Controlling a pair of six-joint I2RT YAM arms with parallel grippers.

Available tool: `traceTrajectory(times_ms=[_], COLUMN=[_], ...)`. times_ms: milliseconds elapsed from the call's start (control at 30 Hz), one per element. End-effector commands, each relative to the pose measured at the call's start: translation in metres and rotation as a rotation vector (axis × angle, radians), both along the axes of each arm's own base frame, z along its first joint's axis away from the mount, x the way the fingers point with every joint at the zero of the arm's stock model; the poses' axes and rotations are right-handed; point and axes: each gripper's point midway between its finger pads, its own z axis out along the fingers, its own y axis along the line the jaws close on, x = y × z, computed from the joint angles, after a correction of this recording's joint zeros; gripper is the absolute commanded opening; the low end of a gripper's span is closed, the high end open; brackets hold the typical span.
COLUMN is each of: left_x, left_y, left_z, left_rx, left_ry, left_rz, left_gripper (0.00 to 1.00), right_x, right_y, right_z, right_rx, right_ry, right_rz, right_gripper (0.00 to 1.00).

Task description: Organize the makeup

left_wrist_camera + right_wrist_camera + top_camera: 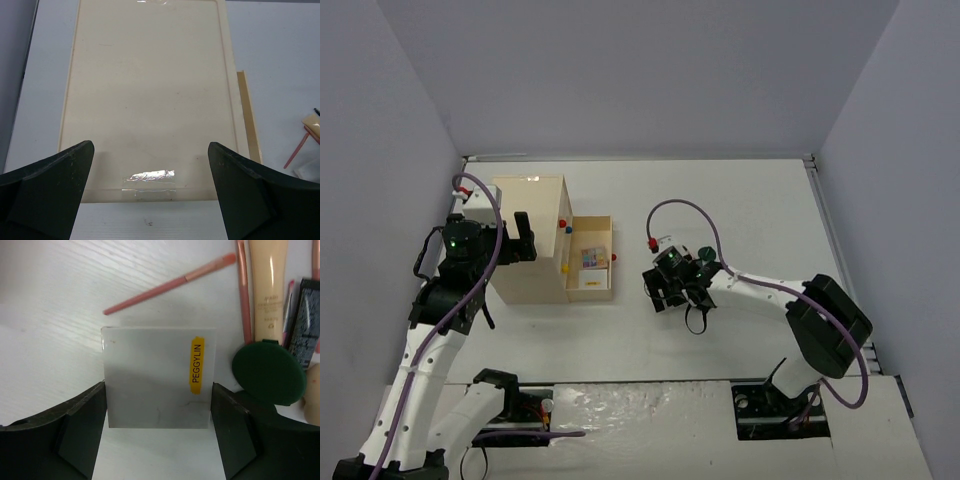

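A white flat card (157,375) with a yellow label is held in my right gripper (157,407), both fingers against its side edges. Beside its right finger lies a dark green round compact (268,371). A thin pink pencil (170,284) lies slanted beyond the card. A beige tube (269,285), more pencils (243,295) and a dark tube (305,325) lie at the upper right. From above, my right gripper (670,290) sits mid-table. My left gripper (150,170) hangs open over the cream box's top (150,90).
The cream box (532,215) stands at the left with one drawer (603,226) pulled out to the right, holding a multicoloured palette (591,258) and a white piece. Coloured knobs show on its front. The right arm's cable (695,320) loops near the gripper.
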Motion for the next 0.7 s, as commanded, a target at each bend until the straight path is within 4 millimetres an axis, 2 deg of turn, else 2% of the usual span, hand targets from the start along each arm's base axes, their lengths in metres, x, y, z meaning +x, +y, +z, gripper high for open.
traceTrajectory(times_ms=[0, 67, 100, 167, 267, 367, 467, 600, 667], left_x=[0.008, 0.008, 0.008, 0.009, 0.009, 0.008, 0.009, 0.008, 0.008], left_y=[-0.001, -0.001, -0.002, -0.002, -0.002, -0.001, -0.001, -0.001, 0.000], left_z=[0.026, 0.026, 0.026, 0.025, 0.025, 0.026, 0.025, 0.026, 0.026], left_rx=[-0.021, -0.019, -0.020, -0.020, -0.019, -0.018, -0.017, -0.016, -0.015], left_ry=[-0.083, -0.082, -0.083, -0.079, -0.080, -0.083, -0.081, -0.085, -0.085], left_rz=[0.000, -0.002, -0.005, -0.006, -0.006, -0.005, -0.005, -0.003, -0.001], left_gripper=[0.97, 0.97, 0.97, 0.97, 0.97, 0.97, 0.97, 0.97, 0.97], right_x=[0.031, 0.042, 0.040, 0.049, 0.064, 0.073, 0.084, 0.098, 0.103], right_y=[0.048, 0.065, 0.076, 0.096, 0.127, 0.152, 0.177, 0.192, 0.197], right_z=[0.102, 0.132, 0.139, 0.158, 0.176, 0.182, 0.167, 0.149, 0.135], right_rx=[0.166, 0.178, 0.204, 0.202, 0.181, 0.177, 0.182, 0.177, 0.177], right_ry=[-0.220, -0.294, -0.293, -0.350, -0.432, -0.484, -0.490, -0.475, -0.453], right_rz=[0.168, 0.268, 0.336, 0.476, 0.674, 0.834, 0.980, 1.062, 1.074], right_gripper=[0.27, 0.27, 0.27, 0.27, 0.27, 0.27, 0.27, 0.31, 0.37])
